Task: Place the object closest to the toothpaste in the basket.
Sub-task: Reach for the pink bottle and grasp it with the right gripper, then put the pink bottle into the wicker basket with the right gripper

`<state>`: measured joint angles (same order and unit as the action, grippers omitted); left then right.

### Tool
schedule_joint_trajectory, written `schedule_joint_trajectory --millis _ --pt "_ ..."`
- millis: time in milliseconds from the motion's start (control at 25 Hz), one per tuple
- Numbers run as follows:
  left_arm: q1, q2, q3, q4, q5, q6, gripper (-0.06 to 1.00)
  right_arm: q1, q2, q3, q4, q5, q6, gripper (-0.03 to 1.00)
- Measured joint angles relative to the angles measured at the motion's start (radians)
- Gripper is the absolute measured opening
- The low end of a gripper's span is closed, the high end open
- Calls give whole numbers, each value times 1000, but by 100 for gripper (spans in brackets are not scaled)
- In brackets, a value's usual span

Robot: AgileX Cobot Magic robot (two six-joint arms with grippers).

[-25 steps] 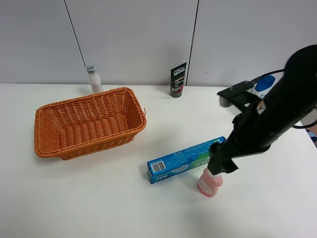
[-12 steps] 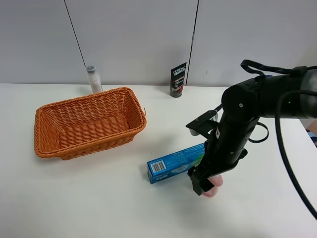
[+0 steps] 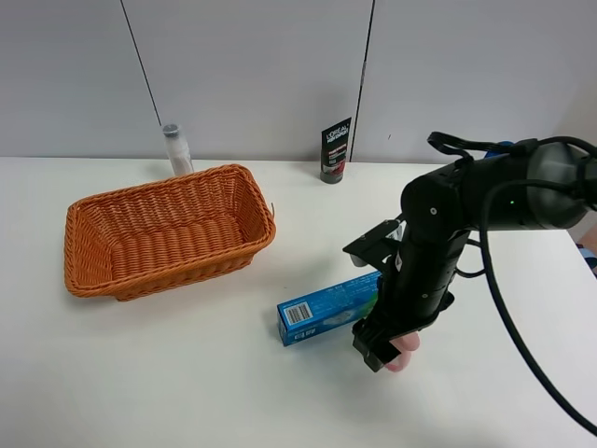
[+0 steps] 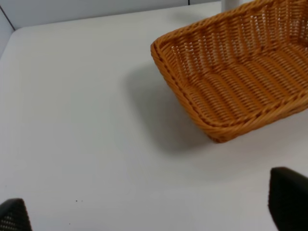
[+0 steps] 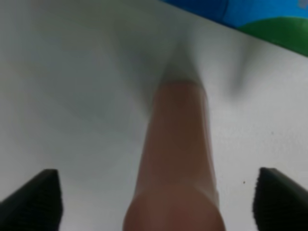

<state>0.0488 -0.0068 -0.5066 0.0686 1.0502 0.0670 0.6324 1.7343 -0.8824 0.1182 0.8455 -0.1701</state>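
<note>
The toothpaste is a blue box (image 3: 326, 313) lying on the white table; it also shows in the right wrist view (image 5: 260, 17). A pink bottle (image 3: 404, 353) stands right beside its right end. My right gripper (image 3: 380, 347) is low over the bottle and hides most of it. In the right wrist view the bottle (image 5: 175, 144) stands between the open fingers of the right gripper (image 5: 159, 199), which do not touch it. The orange wicker basket (image 3: 187, 266) sits empty at the left. My left gripper (image 4: 151, 209) is open and empty near the basket (image 4: 173, 72).
A black tube (image 3: 335, 149) stands at the back wall in the middle. A clear bottle with a grey cap (image 3: 176, 150) stands behind the basket. The right arm's cable loops out to the right of the table.
The right arm has swung in from the right and turned downward. Its gripper has come down over the pink bottle, which has stayed in place.
</note>
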Motion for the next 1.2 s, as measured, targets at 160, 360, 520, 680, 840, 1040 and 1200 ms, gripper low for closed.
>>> schedule_joint_trajectory --millis 160,360,520,680,840,1040,1200 --pt "0 0 0 0 0 0 99 0 0 0 0 0 3 51" --pt "0 0 0 0 0 0 99 0 0 0 -8 0 7 34" --pt "0 0 0 0 0 0 99 0 -44 -18 -10 58 7 34" --pt "0 0 0 0 0 0 99 0 -187 -118 36 143 7 34" --pt "0 0 0 0 0 0 99 0 -281 -309 103 102 4 34" --pt "0 0 0 0 0 0 99 0 -190 -516 113 -35 -1 34" --pt "0 0 0 0 0 0 99 0 -10 -606 132 -171 -6 34"
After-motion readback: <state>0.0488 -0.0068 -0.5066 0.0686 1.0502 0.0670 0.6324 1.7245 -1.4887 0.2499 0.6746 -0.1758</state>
